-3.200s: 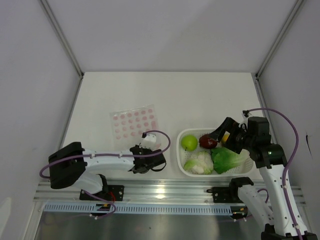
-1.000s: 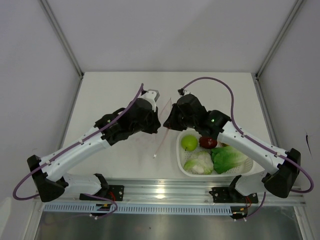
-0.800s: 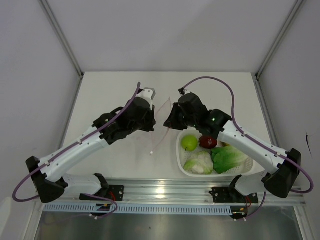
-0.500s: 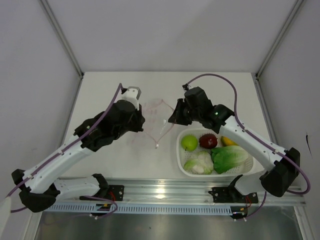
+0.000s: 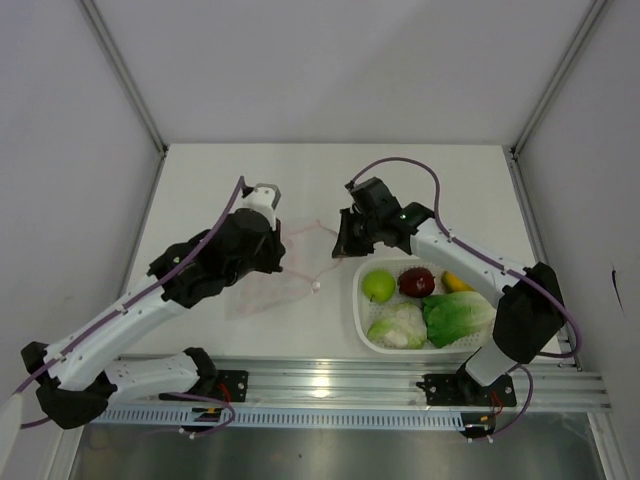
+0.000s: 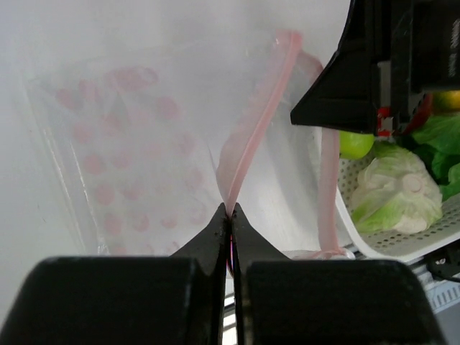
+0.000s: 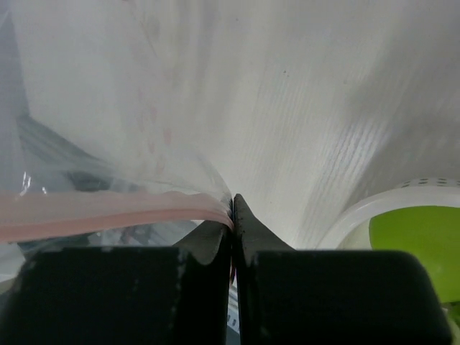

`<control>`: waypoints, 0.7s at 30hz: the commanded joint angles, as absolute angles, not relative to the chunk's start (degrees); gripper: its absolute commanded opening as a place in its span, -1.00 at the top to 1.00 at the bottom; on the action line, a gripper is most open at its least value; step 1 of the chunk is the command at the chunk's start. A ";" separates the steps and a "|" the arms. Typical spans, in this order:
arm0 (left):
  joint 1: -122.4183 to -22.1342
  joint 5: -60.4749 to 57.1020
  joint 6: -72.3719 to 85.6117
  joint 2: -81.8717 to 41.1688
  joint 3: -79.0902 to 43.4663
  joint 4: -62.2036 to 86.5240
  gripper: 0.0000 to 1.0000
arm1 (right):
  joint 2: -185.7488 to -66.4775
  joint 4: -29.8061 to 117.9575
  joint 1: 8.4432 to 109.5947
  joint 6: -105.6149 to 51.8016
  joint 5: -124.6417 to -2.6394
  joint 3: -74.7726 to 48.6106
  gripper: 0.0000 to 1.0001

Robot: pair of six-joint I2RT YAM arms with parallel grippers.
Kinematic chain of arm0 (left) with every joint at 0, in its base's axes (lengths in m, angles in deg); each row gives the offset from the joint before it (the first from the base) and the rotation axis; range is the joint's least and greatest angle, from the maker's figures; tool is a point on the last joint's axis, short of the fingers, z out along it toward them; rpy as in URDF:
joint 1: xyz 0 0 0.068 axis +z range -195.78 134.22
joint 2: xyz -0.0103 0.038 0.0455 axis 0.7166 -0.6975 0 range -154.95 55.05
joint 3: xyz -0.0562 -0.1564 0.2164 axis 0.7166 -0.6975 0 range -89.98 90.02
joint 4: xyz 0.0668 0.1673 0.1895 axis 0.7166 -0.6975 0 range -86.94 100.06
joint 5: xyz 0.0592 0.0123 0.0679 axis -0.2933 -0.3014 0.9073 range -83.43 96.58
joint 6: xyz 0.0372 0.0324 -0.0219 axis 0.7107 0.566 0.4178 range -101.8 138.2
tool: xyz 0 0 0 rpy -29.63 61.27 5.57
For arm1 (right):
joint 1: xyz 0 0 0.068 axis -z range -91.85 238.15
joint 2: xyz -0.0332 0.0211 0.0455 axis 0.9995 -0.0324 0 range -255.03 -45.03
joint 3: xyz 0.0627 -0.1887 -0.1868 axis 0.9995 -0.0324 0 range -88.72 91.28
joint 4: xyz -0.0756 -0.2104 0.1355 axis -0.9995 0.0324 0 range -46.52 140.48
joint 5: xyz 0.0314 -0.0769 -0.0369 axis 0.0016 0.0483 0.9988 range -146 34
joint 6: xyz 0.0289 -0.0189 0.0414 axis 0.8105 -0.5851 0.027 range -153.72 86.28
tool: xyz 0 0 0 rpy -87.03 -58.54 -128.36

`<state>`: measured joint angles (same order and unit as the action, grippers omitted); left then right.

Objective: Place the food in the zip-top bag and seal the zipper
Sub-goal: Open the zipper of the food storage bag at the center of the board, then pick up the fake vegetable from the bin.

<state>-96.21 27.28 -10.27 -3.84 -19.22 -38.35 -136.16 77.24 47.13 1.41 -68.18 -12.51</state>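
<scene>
Left of the white basket (image 5: pixel 358 308), the arms have drawn apart, spreading the mouth of the zip-top bag (image 6: pixel 136 144). The left gripper (image 6: pixel 230 212) and right gripper (image 7: pixel 233 205) each pinch tight on a lip of the zipper (image 6: pixel 255 122).

I'm looking into robot lab cell: white table (image 5: pixel 450 185) sitting boxed in by plain white panels (image 5: pixel 330 70), metal posts (image 5: pixel 122 72) framing corners, aluminium rail (image 5: pixel 330 383) running along near edge.
</scene>
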 commanded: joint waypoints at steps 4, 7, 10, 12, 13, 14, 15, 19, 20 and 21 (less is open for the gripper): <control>-95.87 21.69 -10.89 -7.43 -21.78 -35.30 0.99 | -135.74 77.49 46.14 -1.37 -68.75 -9.27 0.49; -95.70 21.60 -10.63 -9.01 -21.34 -34.24 0.99 | -134.60 79.33 45.70 -2.25 -67.87 -7.07 0.13; -95.44 21.43 -10.19 -10.50 -19.85 -33.80 0.99 | -132.75 82.57 45.43 -2.69 -65.59 -4.26 -0.28; -95.35 21.17 -10.01 -11.21 -19.14 -33.54 0.99 | -130.39 84.17 45.34 -2.78 -64.53 -2.68 -0.58; -95.17 20.73 -9.75 -11.74 -18.36 -33.19 0.99 | -129.42 86.09 45.52 -2.87 -63.31 -2.24 -0.69; -95.08 20.46 -9.58 -12.09 -18.09 -33.01 0.99 | -128.36 87.24 45.52 -2.78 -62.34 -1.88 -0.90; -95.00 20.29 -9.40 -12.27 -17.91 -32.92 0.99 | -127.48 88.38 45.52 -2.61 -61.37 -1.71 -0.97; -94.30 19.50 -8.52 -13.06 -16.94 -32.04 0.99 | -119.42 96.20 46.31 -0.33 -56.36 -2.93 -0.99; -94.03 19.23 -8.43 -13.32 -16.77 -31.78 0.99 | -117.91 97.69 47.09 0.63 -53.48 -3.37 -0.99; -93.94 19.14 -8.43 -13.32 -16.86 -31.69 0.99 | -116.41 100.93 47.45 3.52 -51.80 -3.98 -0.99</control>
<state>-94.83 20.60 -9.74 -13.19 -19.31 -33.97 -121.78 91.62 46.24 -0.97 -59.35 -4.69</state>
